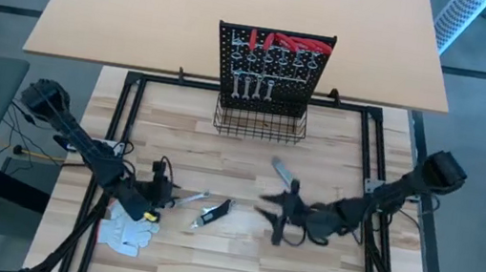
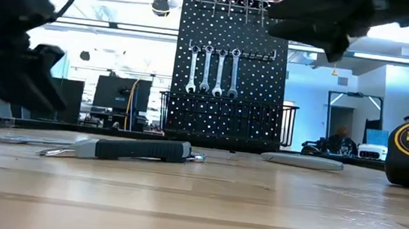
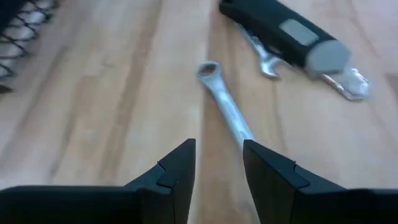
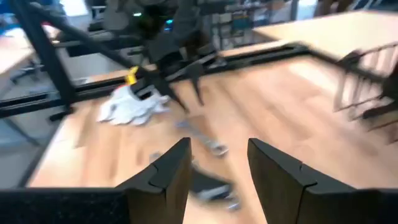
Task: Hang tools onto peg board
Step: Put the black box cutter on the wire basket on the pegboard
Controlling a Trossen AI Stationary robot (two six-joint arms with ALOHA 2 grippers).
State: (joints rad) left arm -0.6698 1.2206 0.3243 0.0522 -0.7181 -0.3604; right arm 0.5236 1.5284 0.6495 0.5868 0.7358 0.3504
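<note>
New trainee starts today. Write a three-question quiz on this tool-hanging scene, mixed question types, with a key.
1. True or false: four silver wrenches already hang on the peg board.
2. Which tool of the robot hovers over the loose wrench on the table?
A. left tool
B. right tool
3. Fill in: the white gloves lie near the ___ arm.

Key:
1. True.
2. A: the left tool is open with the wrench running between its fingers; the right tool is open and empty.
3. Left.
</note>
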